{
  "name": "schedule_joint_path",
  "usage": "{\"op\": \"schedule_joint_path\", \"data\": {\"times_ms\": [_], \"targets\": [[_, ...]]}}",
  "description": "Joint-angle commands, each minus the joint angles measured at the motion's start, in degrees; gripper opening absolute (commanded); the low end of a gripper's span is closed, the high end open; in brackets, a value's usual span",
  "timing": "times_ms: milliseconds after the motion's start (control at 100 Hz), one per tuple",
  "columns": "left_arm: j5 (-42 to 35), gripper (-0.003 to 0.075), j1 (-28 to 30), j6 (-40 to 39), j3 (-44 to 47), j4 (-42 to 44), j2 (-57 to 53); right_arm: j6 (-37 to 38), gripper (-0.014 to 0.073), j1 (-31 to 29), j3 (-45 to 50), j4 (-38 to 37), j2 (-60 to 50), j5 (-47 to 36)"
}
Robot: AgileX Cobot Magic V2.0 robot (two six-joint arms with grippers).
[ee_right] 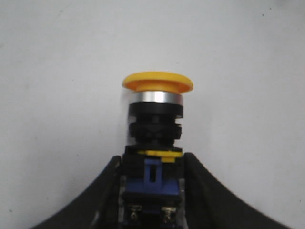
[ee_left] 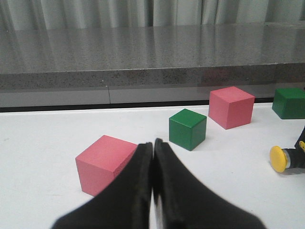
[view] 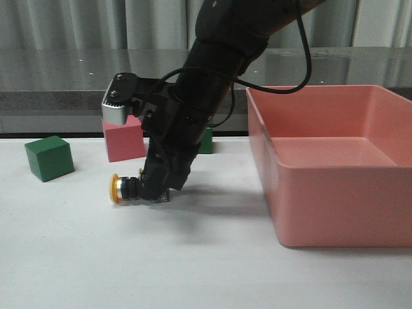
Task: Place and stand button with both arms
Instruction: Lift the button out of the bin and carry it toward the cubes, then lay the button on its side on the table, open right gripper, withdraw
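While the right gripper point(ee_right: 152, 200) clamps its contact block, the push-button switch point(view: 125, 188) lies sideways on the white table point(view: 193, 257); the left gripper point(ee_left: 153, 191) is closed, empty.

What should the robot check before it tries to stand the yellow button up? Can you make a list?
1. Right gripper holding the button: ok, fingers pinch its blue contact block.
2. Button upright: not ok, it lies sideways, yellow cap pointing left.
3. Button resting on the table: cannot tell, it sits very low.
4. Left gripper ready to help: not ok, shut, holding nothing, away from the button.
5. Room around the button: ok, pink cube and pink bin stand apart from it.
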Motion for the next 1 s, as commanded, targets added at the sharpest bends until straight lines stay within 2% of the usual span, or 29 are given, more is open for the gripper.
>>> {"op": "schedule_joint_path", "data": {"times_ms": [0, 70, 140, 210, 330, 400, 470, 790, 990], "targets": [[-4.9, -0.0019, 0.0, -0.4, 1.7, 0.1, -1.8, -0.7, -0.0074, -0.1, -1.7, 1.2, -3.3, -0.8], [-4.9, -0.0019, 0.0, -0.4, 1.7, 0.1, -1.8, -0.7, -0.0048, -0.1, -1.7, 1.4, -3.3, -0.5], [-4.9, -0.0019, 0.0, -0.4, 1.7, 0.1, -1.8, -0.7, 0.0023, -0.1, -1.7, 1.4, -3.5, -0.2], [-4.9, -0.0019, 0.0, -0.4, 1.7, 0.1, -1.8, -0.7, 0.0143, -0.1, -1.7, 1.4, -3.6, 0.1], [-4.9, -0.0019, 0.0, -0.4, 1.7, 0.1, -1.8, -0.1, 0.0416, -0.1, -1.7, 1.5, -3.6, 0.4], [-4.9, -0.0019, 0.0, -0.4, 1.7, 0.1, -1.8, 0.4, 0.0530, -0.1, -1.8, 1.5, -3.6, 0.3], [-4.9, -0.0019, 0.0, -0.4, 1.7, 0.1, -1.8, 1.4, 0.0595, -0.1, -2.2, 1.5, -3.6, 0.3], [-4.9, -0.0019, 0.0, -0.4, 1.7, 0.1, -1.8, 5.8, 0.0605, -0.1, -7.1, 1.4, -6.2, 7.1], [-4.9, -0.0019, 0.0, -0.4, 1.7, 0.1, -1.8, 14.5, 0.0589, -0.3, -9.7, 0.9, -12.3, 15.1]]}}
